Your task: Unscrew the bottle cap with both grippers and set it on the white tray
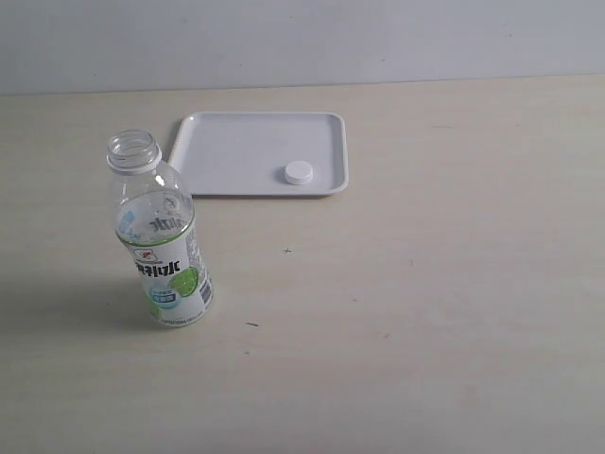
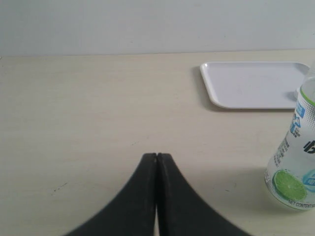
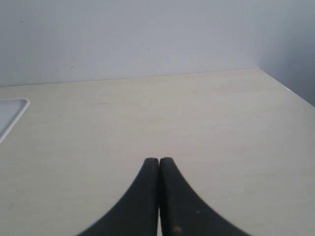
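The clear bottle (image 1: 163, 248) with its white-and-green label stands upright on the table at the left, its threaded neck bare. The small white bottle cap (image 1: 299, 172) lies inside the white tray (image 1: 227, 151), near the tray's front right corner. Neither gripper shows in the exterior view. In the left wrist view my left gripper (image 2: 157, 156) is shut with nothing between its fingers, and the bottle (image 2: 295, 167) stands off to one side with the tray (image 2: 236, 83) beyond it. My right gripper (image 3: 159, 160) is shut and empty over bare table; only a tray corner (image 3: 11, 112) shows there.
A pale wooden table (image 1: 425, 284) spreads around the bottle and tray, backed by a plain light wall (image 1: 302, 38). In the right wrist view the table's far edge and side edge (image 3: 288, 88) meet at a corner.
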Tool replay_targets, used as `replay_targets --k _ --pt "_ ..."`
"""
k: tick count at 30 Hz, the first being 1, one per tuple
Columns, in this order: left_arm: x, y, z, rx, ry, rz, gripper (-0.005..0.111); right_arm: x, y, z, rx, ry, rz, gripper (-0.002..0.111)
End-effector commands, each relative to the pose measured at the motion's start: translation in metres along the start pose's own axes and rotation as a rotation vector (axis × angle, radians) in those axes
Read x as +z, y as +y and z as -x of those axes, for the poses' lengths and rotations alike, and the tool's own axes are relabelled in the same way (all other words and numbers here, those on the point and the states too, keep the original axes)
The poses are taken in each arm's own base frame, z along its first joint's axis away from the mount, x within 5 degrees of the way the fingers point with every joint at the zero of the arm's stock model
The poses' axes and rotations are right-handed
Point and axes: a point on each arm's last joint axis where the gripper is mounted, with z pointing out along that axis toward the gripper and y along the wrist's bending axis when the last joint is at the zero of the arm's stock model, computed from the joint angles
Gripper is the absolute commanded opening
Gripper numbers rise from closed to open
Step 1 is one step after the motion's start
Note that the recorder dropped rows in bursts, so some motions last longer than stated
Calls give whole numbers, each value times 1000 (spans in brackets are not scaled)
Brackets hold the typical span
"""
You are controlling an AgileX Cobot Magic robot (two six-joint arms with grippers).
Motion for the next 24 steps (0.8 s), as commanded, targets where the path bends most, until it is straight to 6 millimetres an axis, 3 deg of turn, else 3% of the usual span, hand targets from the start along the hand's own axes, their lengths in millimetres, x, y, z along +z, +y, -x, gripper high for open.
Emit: replay_targets --k 1,24 --pt "0 0 -1 -11 -6 0 0 0 0 -1 -8 -4 -7 0" --pt "0 0 -1 -9 -6 0 0 0 0 -1 -8 -8 -7 0"
